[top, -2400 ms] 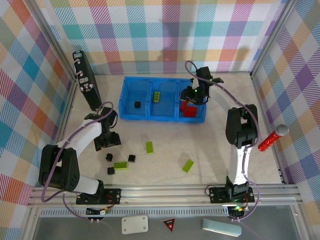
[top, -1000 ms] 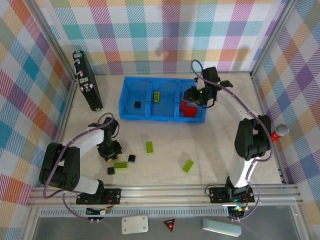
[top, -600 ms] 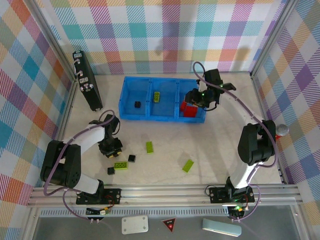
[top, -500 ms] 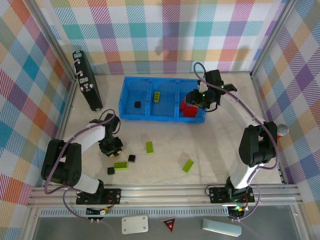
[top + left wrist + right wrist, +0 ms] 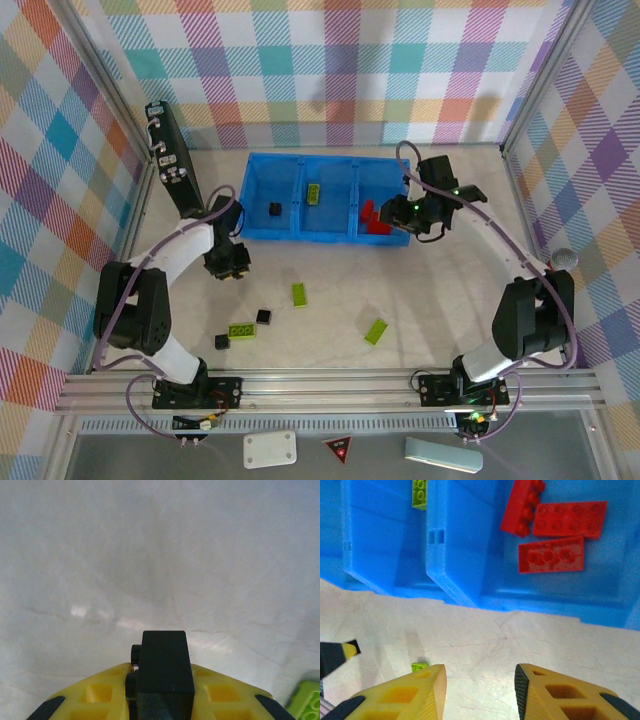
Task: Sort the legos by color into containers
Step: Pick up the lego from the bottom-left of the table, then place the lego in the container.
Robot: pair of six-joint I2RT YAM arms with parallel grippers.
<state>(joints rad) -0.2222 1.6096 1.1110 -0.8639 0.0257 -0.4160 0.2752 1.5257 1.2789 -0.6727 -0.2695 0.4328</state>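
My left gripper (image 5: 230,263) is shut on a tiny black cube (image 5: 165,672), just in front of the blue tray's (image 5: 262,236) left compartment. That compartment holds one black cube (image 5: 275,209). The middle one holds a lime-green brick (image 5: 314,193), and the right one holds three red bricks (image 5: 551,554). My right gripper (image 5: 480,692) is open and holds nothing, hanging over the table just in front of the red compartment (image 5: 555,602). Loose on the table lie green bricks (image 5: 299,294) (image 5: 376,331) (image 5: 240,330) and black cubes (image 5: 263,316) (image 5: 222,341).
A black rectangular case (image 5: 175,172) leans at the back left. A grey-topped can (image 5: 563,261) rests by the right wall. Metal rails (image 5: 320,385) run along the near edge, and checkered walls close in the sides.
My left gripper closed on a black cube from the loose cluster and carried it toward the tray. My right gripper drew back from over the red compartment to the tray's front right.
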